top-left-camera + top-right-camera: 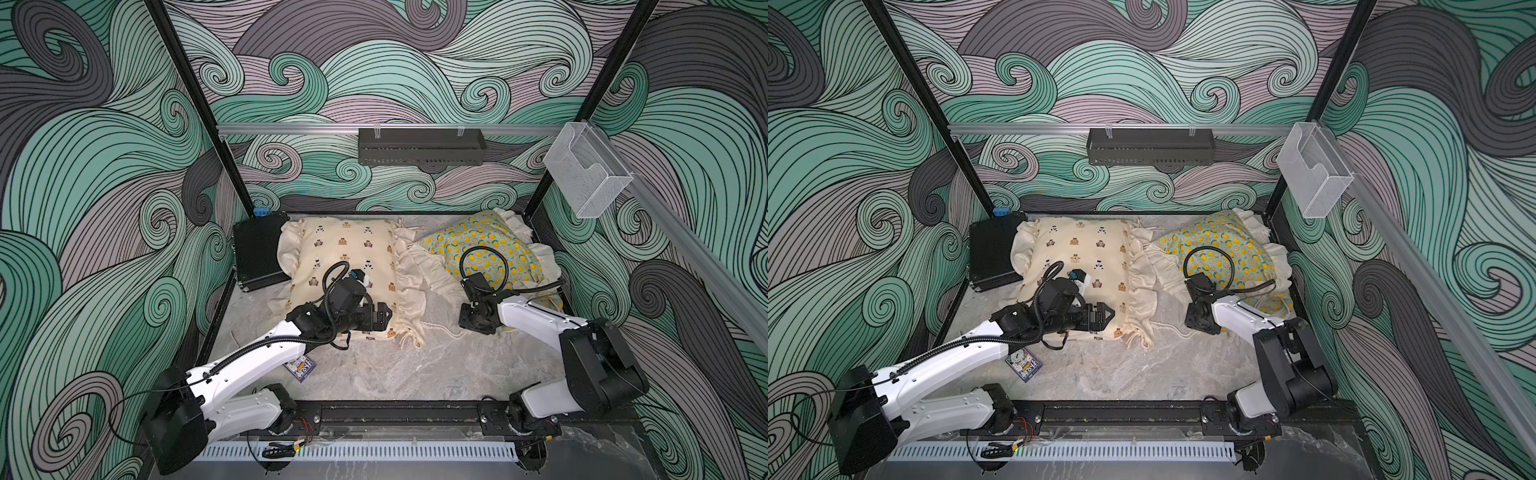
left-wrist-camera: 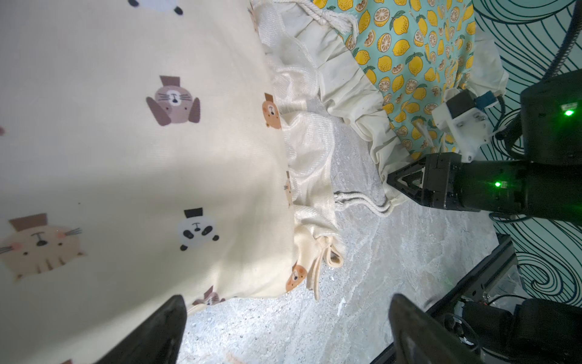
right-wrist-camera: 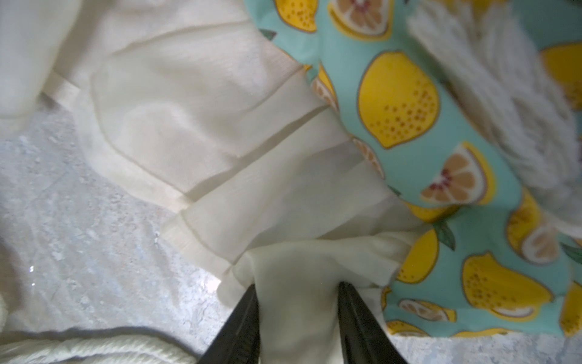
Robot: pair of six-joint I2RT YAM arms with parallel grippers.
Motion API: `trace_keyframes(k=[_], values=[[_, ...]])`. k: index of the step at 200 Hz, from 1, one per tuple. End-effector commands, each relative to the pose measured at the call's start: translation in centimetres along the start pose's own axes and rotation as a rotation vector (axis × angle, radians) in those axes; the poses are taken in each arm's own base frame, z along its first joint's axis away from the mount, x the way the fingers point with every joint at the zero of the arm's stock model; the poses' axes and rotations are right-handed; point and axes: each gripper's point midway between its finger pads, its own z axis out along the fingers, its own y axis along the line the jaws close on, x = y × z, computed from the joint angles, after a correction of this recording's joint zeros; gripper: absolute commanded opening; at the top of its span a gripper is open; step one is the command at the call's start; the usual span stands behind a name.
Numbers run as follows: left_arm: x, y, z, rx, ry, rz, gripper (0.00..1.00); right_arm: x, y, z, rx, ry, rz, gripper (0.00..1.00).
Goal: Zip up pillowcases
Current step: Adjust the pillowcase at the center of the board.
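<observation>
The larger cream bear-print pillowcase (image 1: 345,257) (image 1: 1084,253) lies at the back middle of the table. The smaller teal lemon-print pillowcase (image 1: 457,245) (image 1: 1200,245) lies to its right, and their ruffles overlap. My left gripper (image 1: 384,316) (image 2: 286,305) hangs open over the bear pillowcase's near right corner (image 2: 126,157) and holds nothing. My right gripper (image 1: 467,322) (image 3: 297,293) sits at the lemon pillowcase's near left edge. Its jaws are closing on a fold of that case's cream ruffle (image 3: 252,157) beside the lemon print (image 3: 409,104). No zipper shows in any view.
A black box (image 1: 257,249) stands against the bear pillowcase's left side. A small printed card (image 1: 301,368) lies under my left arm. A cream cord (image 1: 440,330) trails on the marble top between the pillowcases. A black basket (image 1: 419,147) and a clear holder (image 1: 586,174) hang on the rails.
</observation>
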Motion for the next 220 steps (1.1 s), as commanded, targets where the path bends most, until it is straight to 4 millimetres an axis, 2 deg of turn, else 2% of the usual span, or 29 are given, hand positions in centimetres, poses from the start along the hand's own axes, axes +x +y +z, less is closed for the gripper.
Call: trace_keyframes(k=[1, 34, 61, 80, 104, 120, 136, 171, 194, 220], values=[[-1.3, -0.8, -1.2, 0.006, -0.043, 0.012, 0.99, 0.5, 1.1, 0.4, -0.067, 0.026, 0.006, 0.37], [-2.0, -0.2, -1.4, -0.026, -0.080, -0.010, 0.99, 0.5, 2.6, 0.1, -0.148, 0.023, -0.004, 0.22], [-3.3, -1.5, -2.2, 0.013, -0.116, 0.016, 0.99, 0.4, 3.7, -0.5, -0.213, 0.017, -0.013, 0.11], [-3.8, -2.1, -1.7, 0.037, -0.128, 0.030, 0.99, 0.3, 5.0, -1.3, -0.282, -0.002, -0.024, 0.06], [-4.2, -3.1, 0.1, 0.052, -0.093, 0.033, 0.99, 0.5, 6.1, -2.2, -0.331, -0.017, -0.046, 0.04], [-4.7, -4.5, 1.3, 0.083, -0.054, 0.055, 0.99, 0.6, 6.5, -2.8, -0.349, -0.035, -0.057, 0.02], [-5.2, -4.9, 2.9, 0.051, -0.007, 0.074, 0.99, 0.7, 7.1, -3.3, -0.378, -0.046, -0.067, 0.02], [-5.6, -3.6, 7.9, -0.089, 0.103, 0.069, 0.99, 1.3, 8.5, -4.2, -0.418, -0.056, -0.085, 0.01], [-6.2, -2.8, 10.0, -0.124, 0.119, 0.043, 0.99, 1.5, 9.1, -4.7, -0.428, -0.059, -0.096, 0.00], [-6.1, -0.9, 12.2, -0.149, 0.141, -0.011, 0.99, 1.6, 10.1, -5.4, -0.457, -0.067, -0.104, 0.00]])
